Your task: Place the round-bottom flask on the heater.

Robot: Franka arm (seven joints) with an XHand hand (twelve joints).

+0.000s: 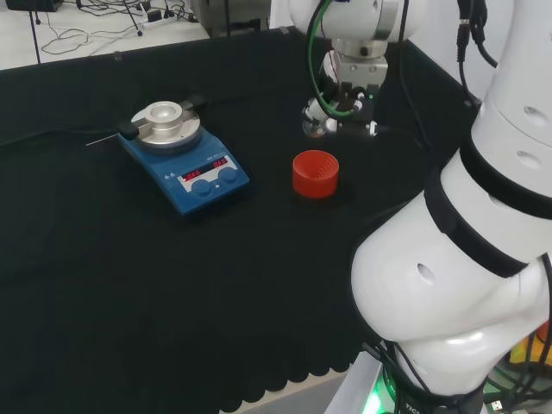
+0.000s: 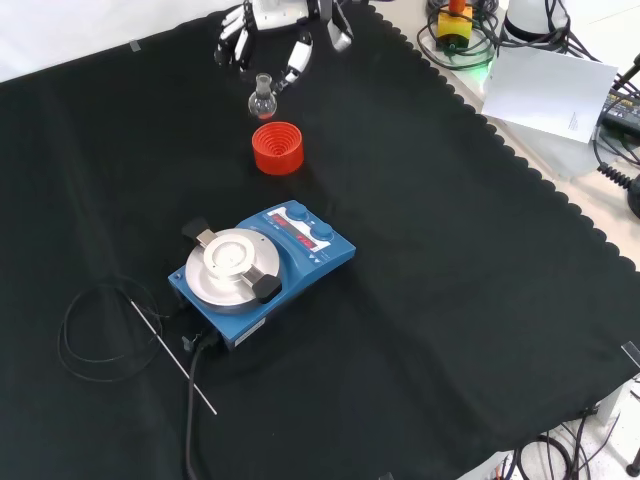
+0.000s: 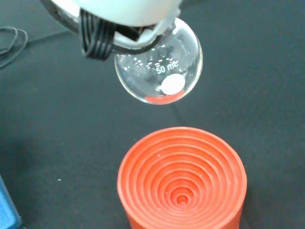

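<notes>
The small clear round-bottom flask [image 3: 159, 67] hangs just above the black cloth, a little off from the red ribbed stand [image 3: 182, 183]. In the wrist view its neck is hidden behind the hand [image 3: 119, 9], whose curled fingers pinch it there. In the front view the flask [image 2: 262, 97] sits under the hand [image 2: 265, 20], just beyond the empty stand [image 2: 277, 147]. In the head view the hand [image 1: 345, 86] holds the flask [image 1: 315, 122] behind the stand [image 1: 315, 173]. The blue heater [image 1: 194, 168] with its bare silver top plate [image 1: 166, 121] lies to the left; in the front view the heater [image 2: 300, 245] is nearer than the stand.
A thin metal rod [image 2: 172, 345] and a coiled black cable [image 2: 90, 335] lie beside the heater. The arm's big white links [image 1: 466, 250] stand at the head view's right. A white sheet of paper [image 2: 550, 80] lies off the cloth.
</notes>
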